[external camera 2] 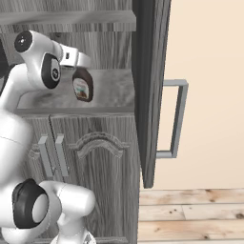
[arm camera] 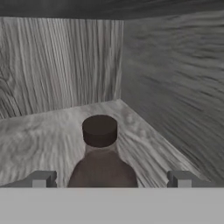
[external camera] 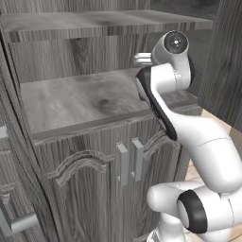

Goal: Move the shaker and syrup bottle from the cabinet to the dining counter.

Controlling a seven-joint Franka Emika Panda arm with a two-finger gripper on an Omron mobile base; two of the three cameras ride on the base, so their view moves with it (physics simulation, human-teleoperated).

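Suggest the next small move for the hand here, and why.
Probably close the hand on the small dark-brown syrup bottle with a dark cap: it stands upright on the grey wood-grain cabinet shelf, centred between the open fingertips, which flank its shoulders without touching.

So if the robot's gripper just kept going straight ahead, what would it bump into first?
Probably the syrup bottle: in the hand view it stands right ahead between the open gripper's fingertips. Past it comes the cabinet's back wall, though depth is hard to judge.
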